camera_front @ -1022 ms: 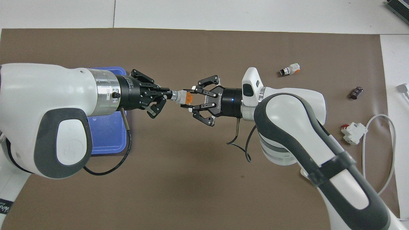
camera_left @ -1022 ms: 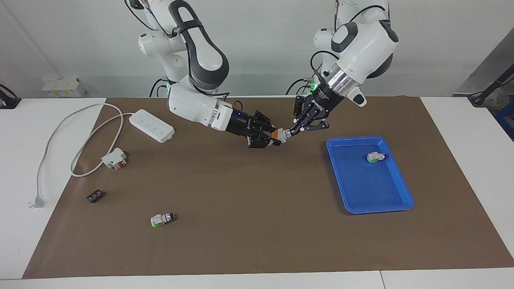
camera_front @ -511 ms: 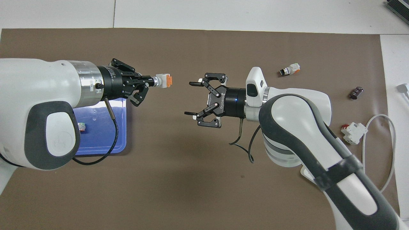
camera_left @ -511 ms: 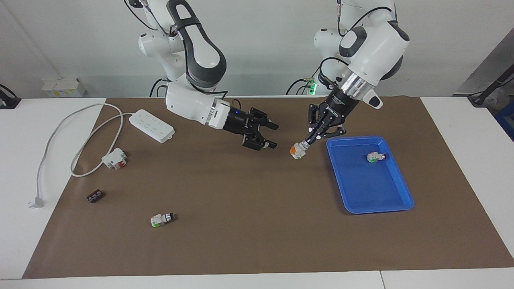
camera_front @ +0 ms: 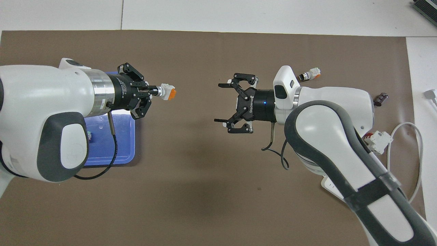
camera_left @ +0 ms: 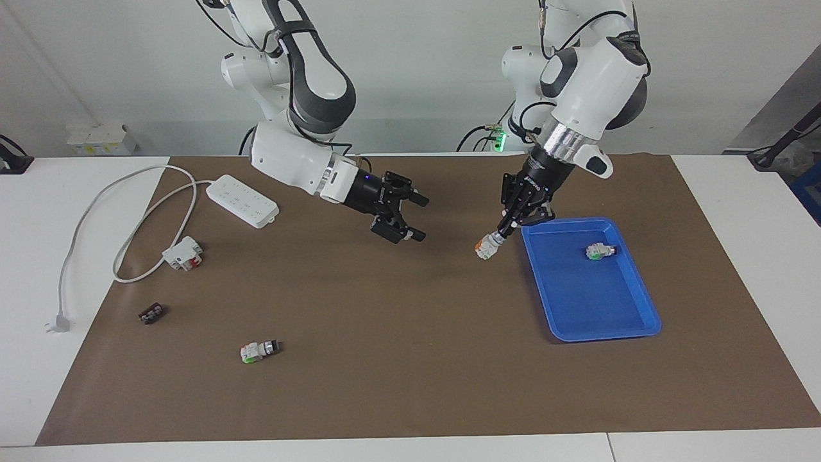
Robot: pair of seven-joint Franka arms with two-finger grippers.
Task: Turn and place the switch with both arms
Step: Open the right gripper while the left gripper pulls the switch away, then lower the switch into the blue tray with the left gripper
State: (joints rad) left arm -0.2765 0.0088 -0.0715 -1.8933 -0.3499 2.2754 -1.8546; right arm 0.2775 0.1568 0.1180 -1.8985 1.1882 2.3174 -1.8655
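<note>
The switch, white with an orange face, hangs tilted over the brown mat beside the blue tray. My left gripper is shut on its round knob end, and the orange face points away from the fingers. My right gripper is open and holds nothing. It hovers over the mat's middle, well apart from the switch.
A green-faced switch lies in the tray. Another one lies on the mat toward the right arm's end. Also at that end are a white-and-red block, a small black part and a power strip with its cable.
The right gripper opened, let go of the switch and drew back. The left gripper carried the switch away toward the tray and lower.
</note>
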